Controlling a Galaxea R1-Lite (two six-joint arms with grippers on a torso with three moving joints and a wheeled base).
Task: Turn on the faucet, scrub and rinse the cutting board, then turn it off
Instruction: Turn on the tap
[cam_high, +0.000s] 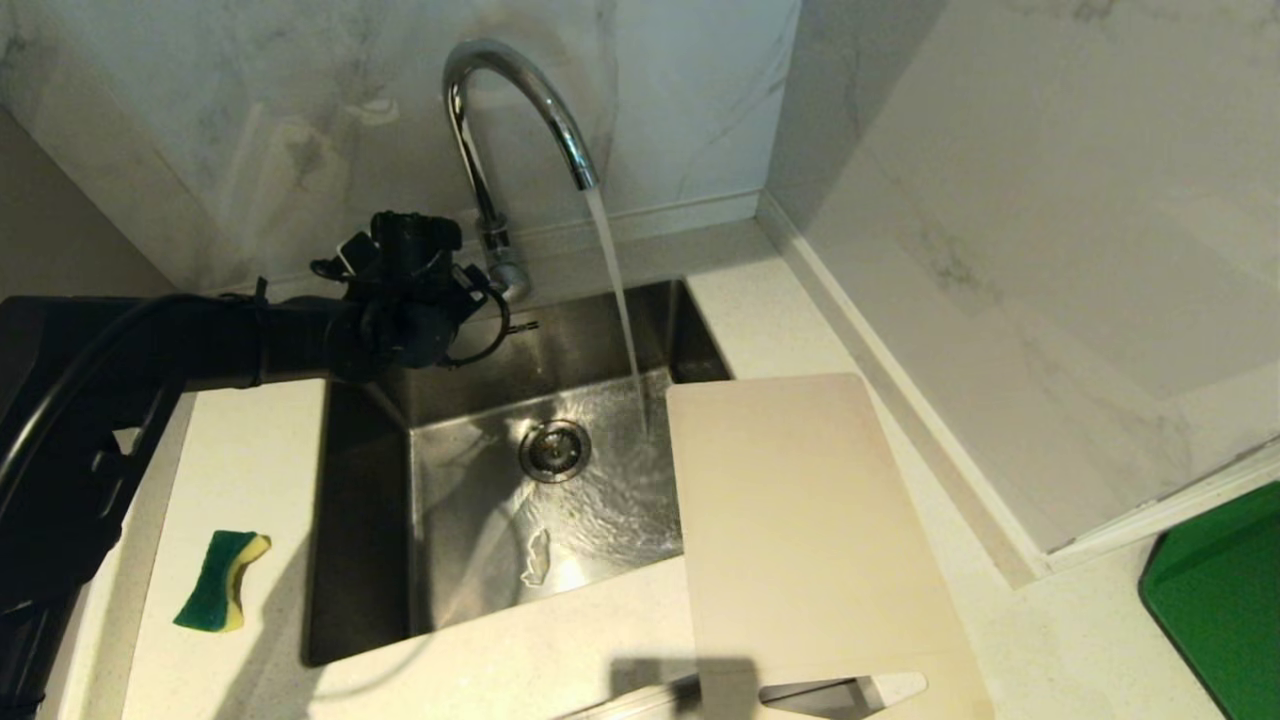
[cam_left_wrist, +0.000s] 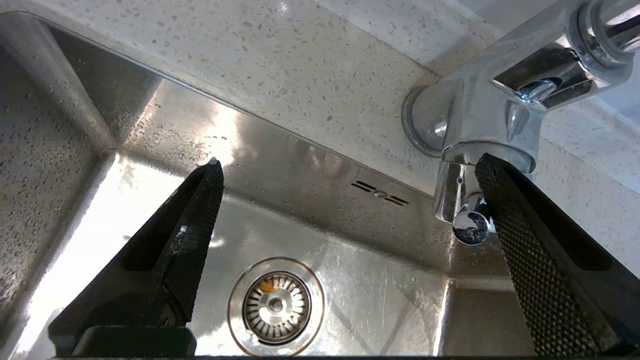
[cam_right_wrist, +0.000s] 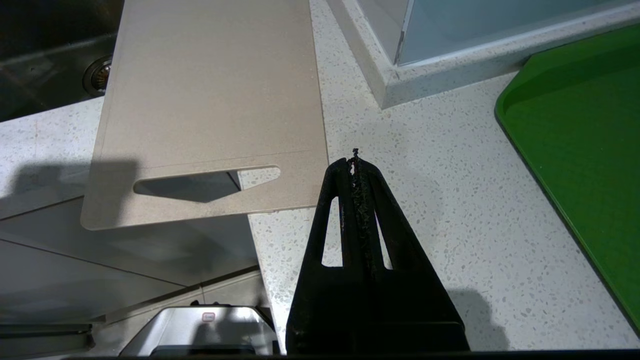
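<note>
Water runs from the faucet (cam_high: 505, 110) into the sink (cam_high: 480, 500), so the first step appears done. The left end effector (cam_left_wrist: 345, 165) hangs at the faucet's base with its fingers spread wide. In the left wrist view one finger (cam_left_wrist: 525, 240) sits just beside the small side lever (cam_left_wrist: 467, 222); whether it touches cannot be told. Nothing is held.

The cutting board (cam_high: 800, 530) lies flat on the worktop (cam_high: 1050, 620) at the sink's right side, its far corner overhanging the basin close to the stream and its near end projecting past the worktop's front edge. Its long axis runs from the sink's back wall toward the robot. The slot handle (cam_right_wrist: 200, 182) is at the near end, pointing toward the robot.

The right end effector (cam_right_wrist: 355, 162) hovers over the worktop just beside the board's handle end, fingers pressed together, gripping nothing. It is by far the nearer arm to the board. From the left end effector the board lies well apart, across the sink to the right and nearer the robot.

A green and yellow sponge (cam_high: 222, 580) rests on the worktop left of the sink, near the left arm. A green tray (cam_high: 1220, 600) lies at far right.

Judgement: scrubbing is not yet begun. The left arm is better placed for the sponge, the right for the board.
</note>
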